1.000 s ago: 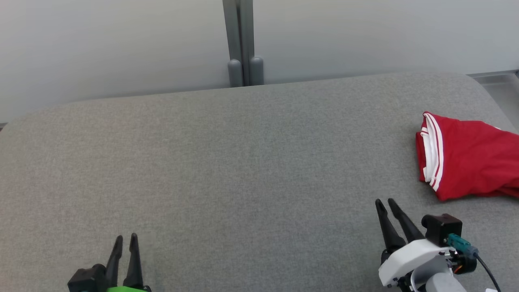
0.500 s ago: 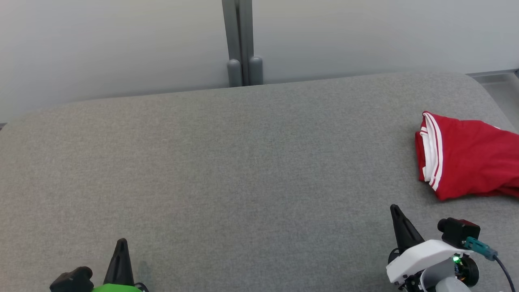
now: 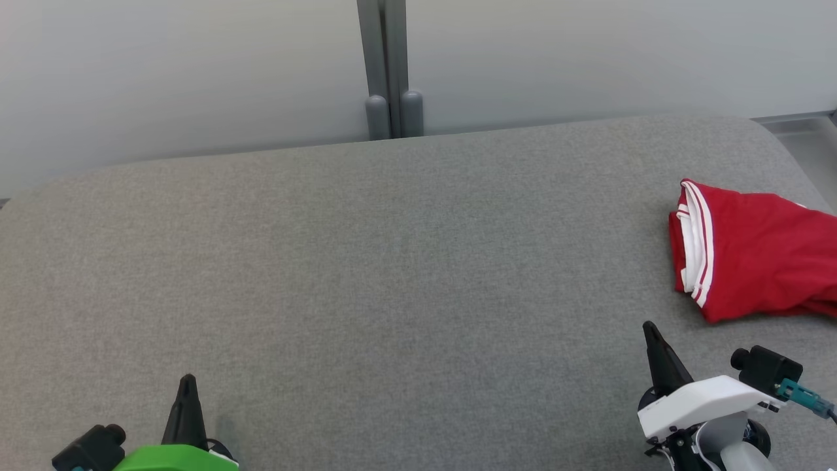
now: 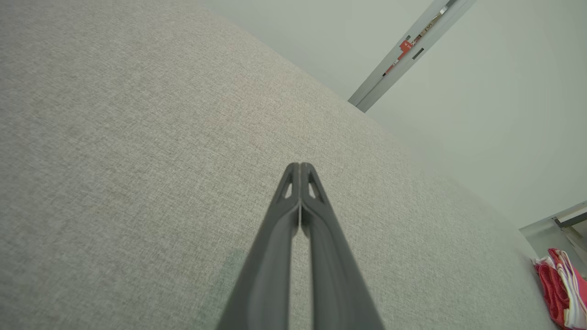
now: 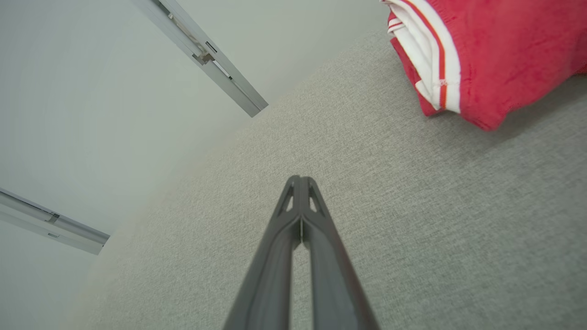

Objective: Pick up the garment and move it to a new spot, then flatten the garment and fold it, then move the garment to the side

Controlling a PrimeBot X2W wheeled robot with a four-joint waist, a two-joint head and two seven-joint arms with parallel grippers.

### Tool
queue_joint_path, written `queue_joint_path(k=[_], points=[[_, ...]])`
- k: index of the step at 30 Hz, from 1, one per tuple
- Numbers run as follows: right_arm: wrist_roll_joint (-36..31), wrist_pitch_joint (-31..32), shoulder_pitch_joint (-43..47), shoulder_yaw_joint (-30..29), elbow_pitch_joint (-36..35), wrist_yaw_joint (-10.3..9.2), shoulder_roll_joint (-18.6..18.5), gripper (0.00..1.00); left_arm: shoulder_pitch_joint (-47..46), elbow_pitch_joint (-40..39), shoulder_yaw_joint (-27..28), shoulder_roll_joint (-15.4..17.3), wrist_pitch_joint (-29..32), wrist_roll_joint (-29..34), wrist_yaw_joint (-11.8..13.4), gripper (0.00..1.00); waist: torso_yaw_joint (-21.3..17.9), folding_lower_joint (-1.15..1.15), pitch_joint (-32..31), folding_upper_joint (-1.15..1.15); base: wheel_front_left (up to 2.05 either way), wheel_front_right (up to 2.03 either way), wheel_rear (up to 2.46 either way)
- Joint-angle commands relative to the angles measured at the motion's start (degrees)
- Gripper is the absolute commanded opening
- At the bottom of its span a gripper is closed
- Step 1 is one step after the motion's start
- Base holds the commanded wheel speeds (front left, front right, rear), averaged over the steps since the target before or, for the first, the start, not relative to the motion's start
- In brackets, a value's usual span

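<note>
The garment (image 3: 758, 258) is red with white-striped trim and lies folded at the right edge of the grey padded surface (image 3: 392, 261). In the right wrist view the garment (image 5: 495, 50) sits at the upper right, and in the left wrist view the garment (image 4: 559, 286) is at the far lower right. My right gripper (image 3: 650, 330) is shut and empty, near the front edge, short of the garment and to its left. Its tips meet in the right wrist view (image 5: 300, 178). My left gripper (image 3: 187, 383) is shut and empty at the lower left, tips together (image 4: 299, 166).
A pale wall runs behind the surface, with a grey vertical post (image 3: 387, 69) at its middle. The surface's rounded far right corner (image 3: 765, 131) borders a lighter floor strip. Bare grey fabric spans the stretch between both grippers.
Both grippers have gone from slightly open to shut. The right gripper has shifted a little to the right and the left one slightly to the left. The garment has not moved.
</note>
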Motion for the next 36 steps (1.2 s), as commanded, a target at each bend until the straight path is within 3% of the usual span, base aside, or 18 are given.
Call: queue_joint_path(k=[1, 36], points=[[2.0, 0.4, -0.6, -0.4, -1.2, -0.02, -0.3, 0.0, -2.0, -1.0, 0.3, 0.3, 0.5, -2.0, 0.0, 0.0, 0.0, 0.0, 0.0, 0.0, 0.0, 0.0, 0.0], [25.2, 6.9, -0.2, -3.6, -5.1, -0.03, -0.4, 0.0, -5.0, -2.8, 1.8, 0.5, 7.0, -26.2, 0.1, 0.0, -0.2, 0.0, 0.1, 0.0, 0.0, 0.0, 0.0]])
